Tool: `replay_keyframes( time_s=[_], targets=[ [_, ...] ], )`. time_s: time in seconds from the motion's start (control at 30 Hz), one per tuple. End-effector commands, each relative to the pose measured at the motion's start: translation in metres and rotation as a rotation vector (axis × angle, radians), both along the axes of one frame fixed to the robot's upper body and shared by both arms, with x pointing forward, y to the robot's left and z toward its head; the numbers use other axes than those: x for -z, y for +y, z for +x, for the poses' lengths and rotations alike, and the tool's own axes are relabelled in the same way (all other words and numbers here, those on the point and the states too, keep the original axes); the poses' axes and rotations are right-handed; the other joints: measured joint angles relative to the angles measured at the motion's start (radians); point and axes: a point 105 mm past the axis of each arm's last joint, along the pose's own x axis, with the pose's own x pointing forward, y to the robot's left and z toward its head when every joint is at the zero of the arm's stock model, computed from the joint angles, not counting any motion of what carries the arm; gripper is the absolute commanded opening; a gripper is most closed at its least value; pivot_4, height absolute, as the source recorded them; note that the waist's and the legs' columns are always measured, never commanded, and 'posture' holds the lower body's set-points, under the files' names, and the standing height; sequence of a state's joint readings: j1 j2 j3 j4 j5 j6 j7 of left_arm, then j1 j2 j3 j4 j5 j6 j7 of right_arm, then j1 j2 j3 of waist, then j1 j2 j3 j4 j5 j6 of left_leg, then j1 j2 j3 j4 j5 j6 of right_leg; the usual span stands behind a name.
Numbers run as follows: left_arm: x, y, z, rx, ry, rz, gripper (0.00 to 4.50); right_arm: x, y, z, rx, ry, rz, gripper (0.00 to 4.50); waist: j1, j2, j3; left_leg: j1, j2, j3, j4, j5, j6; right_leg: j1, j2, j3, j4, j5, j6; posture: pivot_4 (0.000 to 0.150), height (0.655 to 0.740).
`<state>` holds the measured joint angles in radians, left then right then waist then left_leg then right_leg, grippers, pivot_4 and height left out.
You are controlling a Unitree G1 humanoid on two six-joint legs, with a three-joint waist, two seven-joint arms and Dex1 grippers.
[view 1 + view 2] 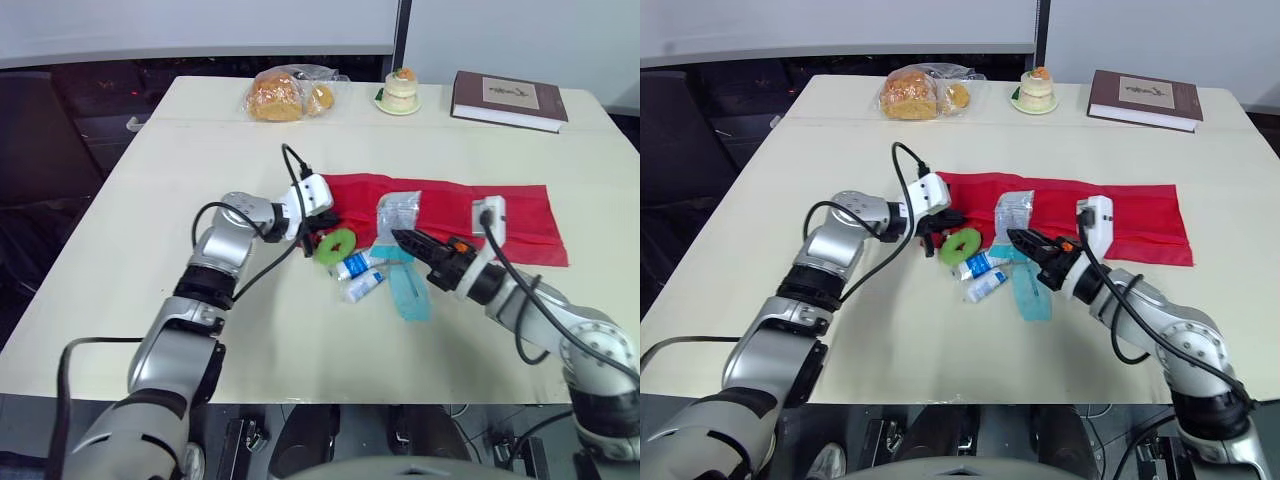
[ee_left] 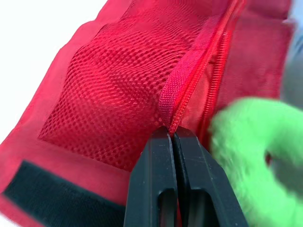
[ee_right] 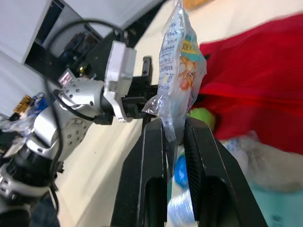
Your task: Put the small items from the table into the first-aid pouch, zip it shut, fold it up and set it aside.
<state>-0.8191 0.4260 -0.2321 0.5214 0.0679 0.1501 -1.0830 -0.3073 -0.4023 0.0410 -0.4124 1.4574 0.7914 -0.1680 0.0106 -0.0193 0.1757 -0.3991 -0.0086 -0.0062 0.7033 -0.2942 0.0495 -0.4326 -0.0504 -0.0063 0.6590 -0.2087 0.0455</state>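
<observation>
Though near pouch [image 1: 440, 205], sachet [image 3: 180, 71] outside

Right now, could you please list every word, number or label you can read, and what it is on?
"800", sideways and only partly legible: on the clear packet in the right tool.
Label on the book cover: too small to read.
Print on the small tubes: too small to read.
On the red pouch, pinched by the left tool: no text.

Table [image 1: 120, 260] carries pouch [image 1: 520, 215], tubes [image 1: 358, 268], book [image 1: 508, 100], bread [image 1: 278, 98], cake [image 1: 400, 92].
</observation>
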Motion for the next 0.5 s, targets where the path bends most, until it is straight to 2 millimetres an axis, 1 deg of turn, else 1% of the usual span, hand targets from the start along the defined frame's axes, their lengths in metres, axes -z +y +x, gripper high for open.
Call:
replay_keyframes(
  time_s=[0.03,0.2,0.37,0.5],
  targets=[
    [-0.014,-0.01,0.001,0.04,-0.027,-0.025,0.02,0.0,0.003,0.006,-0.003,0.037,0.024,0.03,0.0,0.0,0.0,0.0,0.0,0.0,0.0,0.0,0.0,0.0,0.0,0.0,0.0,0.0,0.0,0.15,0.7289],
    [-0.021,-0.018,0.005,0.047,-0.015,-0.082,0.02,0.019,0.015,0.018,-0.007,0.168,0.041,0.03,0.001,0.0,0.0,-0.001,0.0,0.0,0.0,0.0,0.0,0.0,0.0,0.0,0.0,0.0,0.0,0.15,0.7289],
    [-0.024,-0.02,0.005,0.052,-0.003,-0.114,0.02,0.037,0.023,0.012,-0.035,0.231,0.015,0.03,-0.003,0.0,0.0,-0.001,0.0,0.0,0.0,0.0,0.0,0.0,0.0,0.0,0.0,0.0,0.0,0.15,0.7289],
    [-0.024,-0.022,0.002,0.064,0.008,-0.128,0.02,0.046,0.024,0.013,-0.023,0.274,0.021,0.03,-0.005,0.0,0.0,-0.001,0.0,0.0,0.0,0.0,0.0,-0.001,0.0,0.0,0.0,0.0,0.0,0.15,0.7289]
  ],
)
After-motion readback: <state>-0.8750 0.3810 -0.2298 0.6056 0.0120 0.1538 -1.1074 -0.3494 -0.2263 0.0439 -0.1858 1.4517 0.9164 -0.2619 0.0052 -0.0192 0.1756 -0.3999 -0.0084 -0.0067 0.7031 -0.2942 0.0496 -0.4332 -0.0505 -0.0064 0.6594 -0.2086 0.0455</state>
